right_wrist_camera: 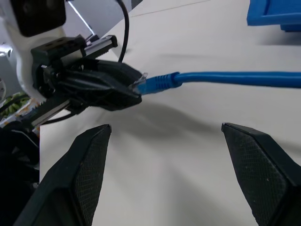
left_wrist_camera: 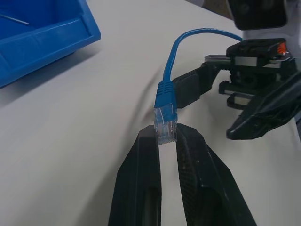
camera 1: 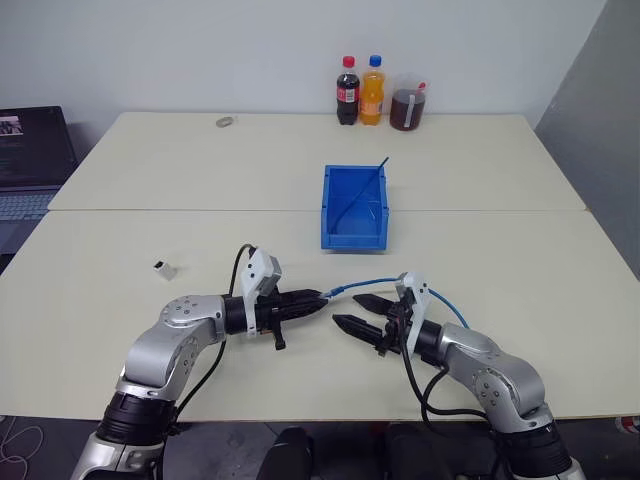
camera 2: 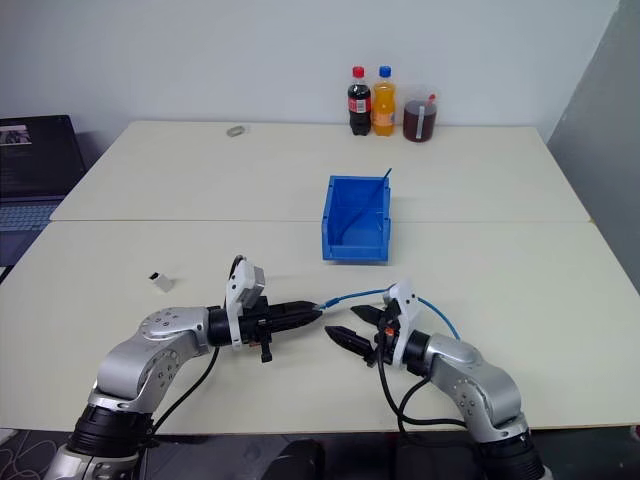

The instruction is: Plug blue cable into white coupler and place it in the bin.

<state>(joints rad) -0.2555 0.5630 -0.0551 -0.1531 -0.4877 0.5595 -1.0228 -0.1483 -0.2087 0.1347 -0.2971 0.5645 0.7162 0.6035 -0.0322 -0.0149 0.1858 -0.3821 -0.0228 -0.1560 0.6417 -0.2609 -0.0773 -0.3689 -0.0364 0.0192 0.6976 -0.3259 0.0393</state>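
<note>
Head views: the left gripper (camera 1: 318, 298) is pinched on the plug end of the blue cable (camera 1: 372, 283), with the plug lifted off the bench (camera 1: 520, 240). The cord runs from those fingertips across to the right gripper (camera 1: 352, 311) and arcs on behind its wrist. Held by its tip this way, the plug seems to be offered for a handover or re-grip, since the left gripper covers the very part that must enter the socket. The right gripper stands spread, empty, just beside the left fingertips and slightly below the cord. The white coupler (camera 1: 165, 268) lies on the bench well apart from both grippers, off beyond the left arm's outer side, untouched. The bin (camera 1: 353, 207) sits farther out ahead of the two grippers, with a thin dark rod leaning inside it.

Left wrist view: the two black fingers (left_wrist_camera: 141, 174) clamp the clear plug tip of the cable (left_wrist_camera: 165, 94); the blue boot sticks out past them and the cord curves away towards the right gripper (left_wrist_camera: 221, 108), whose jaws gape close by.

Right wrist view: its own fingers (right_wrist_camera: 89, 160) stand wide with nothing between them. Ahead, the left gripper (right_wrist_camera: 134, 89) holds the plug and the cord (right_wrist_camera: 235, 77) runs slack above the bench.
</note>
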